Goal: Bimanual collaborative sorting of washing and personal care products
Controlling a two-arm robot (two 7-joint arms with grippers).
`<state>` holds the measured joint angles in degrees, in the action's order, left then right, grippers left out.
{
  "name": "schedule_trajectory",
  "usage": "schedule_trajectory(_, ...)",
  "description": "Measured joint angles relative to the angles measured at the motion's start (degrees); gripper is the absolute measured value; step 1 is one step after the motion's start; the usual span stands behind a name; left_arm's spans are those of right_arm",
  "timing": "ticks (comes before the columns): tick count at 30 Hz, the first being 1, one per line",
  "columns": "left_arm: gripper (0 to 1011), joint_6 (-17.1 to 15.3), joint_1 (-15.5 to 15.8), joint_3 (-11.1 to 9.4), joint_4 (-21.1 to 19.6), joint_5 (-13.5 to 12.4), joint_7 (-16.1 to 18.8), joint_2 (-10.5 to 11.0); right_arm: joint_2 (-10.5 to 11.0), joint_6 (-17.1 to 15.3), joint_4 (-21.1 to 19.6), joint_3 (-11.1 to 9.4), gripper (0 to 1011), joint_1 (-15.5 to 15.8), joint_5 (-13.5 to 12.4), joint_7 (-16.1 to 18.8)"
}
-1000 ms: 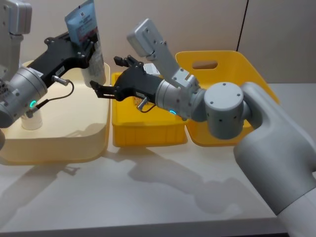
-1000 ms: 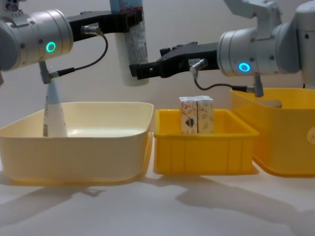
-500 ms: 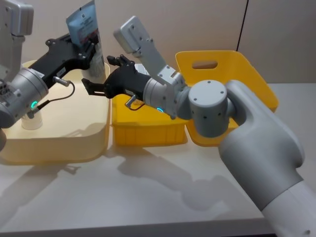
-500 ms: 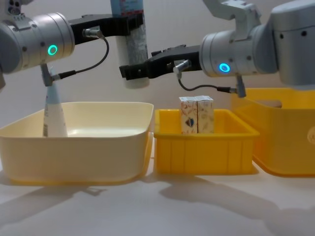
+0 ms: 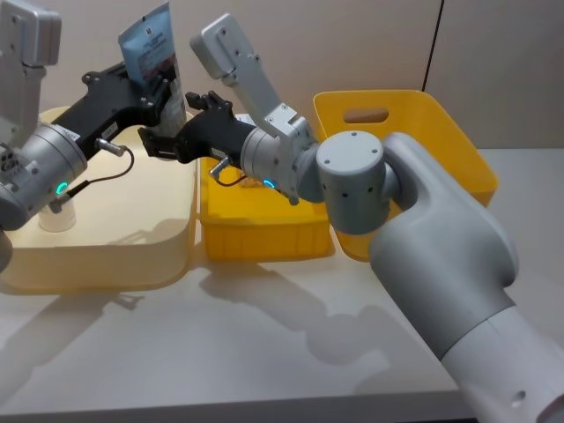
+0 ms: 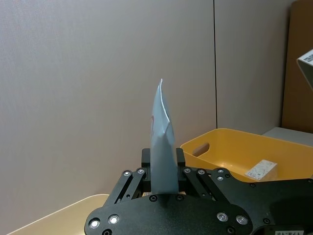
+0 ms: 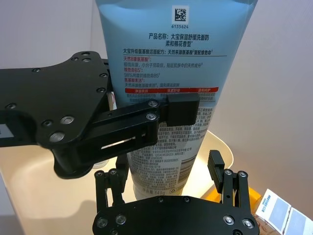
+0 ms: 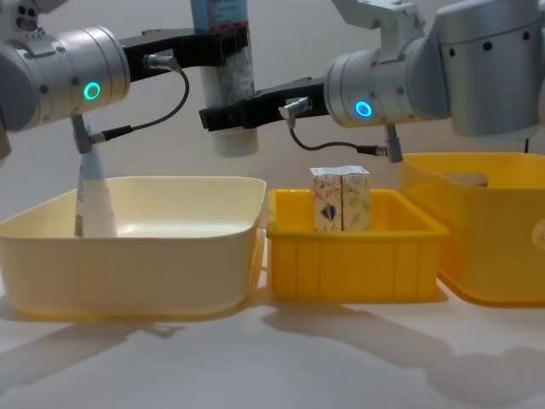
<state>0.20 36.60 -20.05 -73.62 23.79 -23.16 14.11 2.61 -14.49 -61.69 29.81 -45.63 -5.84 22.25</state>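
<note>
My left gripper [image 5: 160,92] is shut on a pale blue-white squeeze tube [image 5: 152,46] and holds it upright, crimped end up, above the right side of the cream bin [image 5: 132,257]. The same tube [image 8: 232,85] hangs cap down in the chest view. My right gripper [image 5: 173,123] has reached in from the right and stands open, with one finger on each side of the tube's lower part [image 7: 168,161], just below the left gripper [image 7: 142,128]. A second tube [image 8: 92,194] stands in the cream bin's front left part. Two patterned cartons [image 8: 341,198] stand in the small yellow bin [image 8: 349,268].
A large yellow bin [image 5: 423,115] with a handle slot stands at the right, behind the small one, with a flat carton [image 6: 261,169] lying in it. The three bins stand close together in a row. Bare white table runs along the front.
My right gripper has moved left, from above the small yellow bin to the tube, and its open fingers now flank the tube's lower part. The left arm and tube have held still.
</note>
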Motion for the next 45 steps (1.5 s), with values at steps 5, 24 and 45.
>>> schedule_trajectory(5,257,0.1,0.0,0.0,0.1,-0.1,0.0,0.0,-0.7,-0.4,0.9,-0.3,986,-0.4,-0.1,-0.3)
schedule_trajectory(24,256,0.3,-0.1,0.1,0.3,-0.1,0.0,-0.1,-1.8,-1.0,2.3,-0.7,647,-1.2,-0.3,-0.8)
schedule_trajectory(45,256,0.3,-0.1,0.1,0.3,-0.2,0.0,-0.1,-2.1,-1.1,2.6,-0.8,605,-1.4,-0.4,-0.9)
